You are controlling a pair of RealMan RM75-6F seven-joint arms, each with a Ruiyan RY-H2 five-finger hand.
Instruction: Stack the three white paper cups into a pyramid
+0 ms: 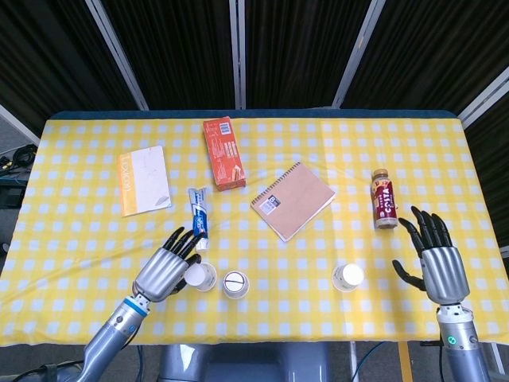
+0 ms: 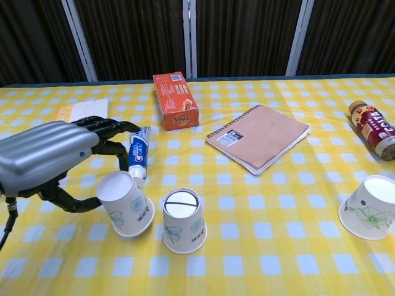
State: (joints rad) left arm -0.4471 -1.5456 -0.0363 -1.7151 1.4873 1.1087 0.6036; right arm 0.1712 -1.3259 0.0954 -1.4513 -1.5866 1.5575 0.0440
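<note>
Three white paper cups with a green flower print stand upside down along the front of the yellow checked table [image 1: 318,247]. My left hand [image 1: 165,270] [image 2: 46,157] grips the left cup [image 1: 200,276] [image 2: 126,203] between thumb and fingers; that cup leans slightly and sits just left of the middle cup [image 1: 235,283] [image 2: 183,220], a small gap between them. The right cup [image 1: 348,278] [image 2: 372,214] stands alone further right. My right hand [image 1: 436,263] hovers right of it, fingers spread and holding nothing, seen only in the head view.
Behind the cups lie a toothpaste tube [image 1: 198,217], an orange box [image 1: 223,153], a yellow-and-white booklet [image 1: 144,180], a brown spiral notebook [image 1: 293,200] and a small bottle [image 1: 384,198] on its side. The table's front edge runs just below the cups.
</note>
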